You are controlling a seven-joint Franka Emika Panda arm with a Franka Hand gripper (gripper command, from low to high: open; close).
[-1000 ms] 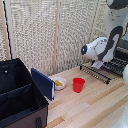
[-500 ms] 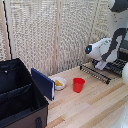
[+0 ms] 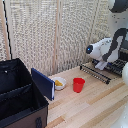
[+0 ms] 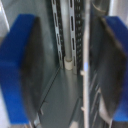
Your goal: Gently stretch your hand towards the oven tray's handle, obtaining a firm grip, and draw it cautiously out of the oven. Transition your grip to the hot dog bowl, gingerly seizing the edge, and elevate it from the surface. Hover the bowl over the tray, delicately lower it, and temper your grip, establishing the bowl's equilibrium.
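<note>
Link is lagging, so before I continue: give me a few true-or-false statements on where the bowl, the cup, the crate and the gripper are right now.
1. The hot dog bowl sits on the wooden table. True.
2. The red cup is stacked inside the bowl. False: it stands on the table beside the bowl, on the exterior view's right.
3. The gripper is holding the bowl. False: the wrist view shows a thin metal bar between its blue pads.
4. The arm is over at the oven. True.
5. The black crate is at the exterior view's right. False: at the left.
</note>
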